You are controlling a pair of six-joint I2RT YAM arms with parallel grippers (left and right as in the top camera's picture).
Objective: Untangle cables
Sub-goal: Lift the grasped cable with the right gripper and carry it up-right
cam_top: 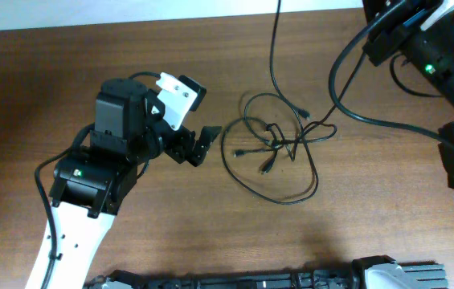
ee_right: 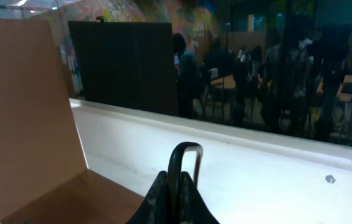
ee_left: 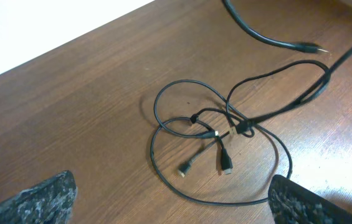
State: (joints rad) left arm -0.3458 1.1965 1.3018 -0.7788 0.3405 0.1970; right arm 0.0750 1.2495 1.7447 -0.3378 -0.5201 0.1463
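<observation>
Several cables (cam_top: pixel 271 152) lie far from table (cam_top: pixel 50 72) edges, left gripper (cam_top: pixel 197 144) spread beside.

Blk arms (cam_top: pixel 122 136), wht shells (cam_top: pixel 70 241), grn LEDs (cam_top: pixel 79 171)

The left arm (cam_top: pixel 90 172) stretches forward with fingers (ee_left: pixel 45 196) spread wide; the right arm (cam_top: pixel 443 56) holds its fingers (ee_right: pixel 161 198) pressed together.
</observation>
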